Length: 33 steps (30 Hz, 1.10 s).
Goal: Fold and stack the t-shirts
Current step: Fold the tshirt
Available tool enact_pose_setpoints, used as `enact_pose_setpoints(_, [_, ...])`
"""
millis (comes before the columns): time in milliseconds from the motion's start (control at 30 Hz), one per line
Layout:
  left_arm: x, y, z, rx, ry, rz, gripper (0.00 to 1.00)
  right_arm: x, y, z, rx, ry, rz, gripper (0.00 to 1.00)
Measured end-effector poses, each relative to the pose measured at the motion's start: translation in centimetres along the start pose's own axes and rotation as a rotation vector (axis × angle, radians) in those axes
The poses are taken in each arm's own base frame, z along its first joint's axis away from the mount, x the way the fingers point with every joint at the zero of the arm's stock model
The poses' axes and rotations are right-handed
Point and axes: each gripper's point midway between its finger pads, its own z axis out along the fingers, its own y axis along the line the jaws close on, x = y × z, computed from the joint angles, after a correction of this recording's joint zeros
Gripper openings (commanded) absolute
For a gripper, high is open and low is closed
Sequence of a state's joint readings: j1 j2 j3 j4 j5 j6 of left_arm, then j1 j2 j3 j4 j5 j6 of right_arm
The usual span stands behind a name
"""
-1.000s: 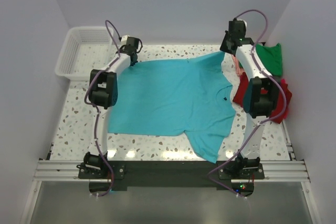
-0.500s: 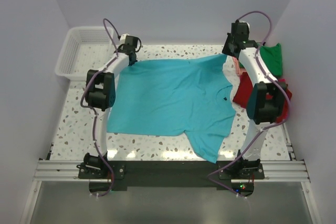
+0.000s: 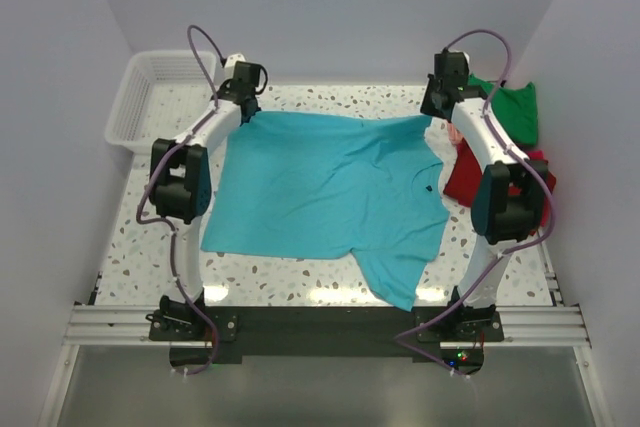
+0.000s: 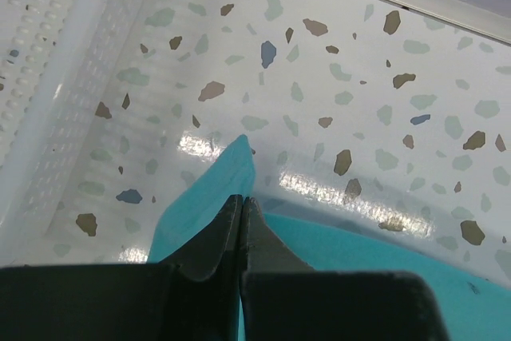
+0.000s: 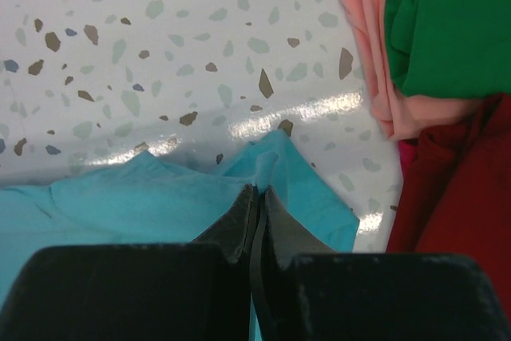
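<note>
Turquoise t-shirt (image 3: pixel 330 187): spread flat across the middle of the speckled table (image 3: pixel 140 237), one sleeve reaching toward the near edge, both far corners pinched.
Left gripper (image 4: pixel 241 201): fingers pressed together on the far left corner of the cloth, just beside the white basket (image 3: pixel 140 97).
Right gripper (image 5: pixel 257 192): clamped on the far right corner, near the other shirts.
Green t-shirt (image 3: pixel 515 112), pink t-shirt (image 5: pixel 375 61), red t-shirt (image 3: pixel 462 172): bunched together at the table's right edge.

A turquoise t-shirt (image 3: pixel 320 187), red shirt (image 3: pixel 462 179), green shirt (image 3: pixel 515 112), salmon-pink shirt (image 5: pixel 369 37), white lattice basket (image 3: pixel 135 97), speckled terrazzo table (image 3: pixel 140 237).
</note>
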<state>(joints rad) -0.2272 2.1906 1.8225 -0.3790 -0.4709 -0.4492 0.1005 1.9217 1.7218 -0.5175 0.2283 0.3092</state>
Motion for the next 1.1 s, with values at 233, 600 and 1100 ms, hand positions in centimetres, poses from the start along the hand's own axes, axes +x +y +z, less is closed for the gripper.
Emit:
enact_pose_setpoints(233, [-1.3,1.1,-2.2,-0.009,-0.039,-0.017,0.00,2.5,-1.2,0.3,0.046,0.049,-0.018,0.00])
enact_pose_setpoints(600, [-0.6,3.2,-4.0,-0.055,-0.038,-0.010,0.00,2.2,-2.3,-4.0,0.046,0.005,-0.002,0.00])
enact_pose_setpoints(1100, [4.0,5.8,-5.4,-0.118,0.055,-0.034,0.00,9.9,-4.3,-4.8,0.084,0.152,-0.013,0.00])
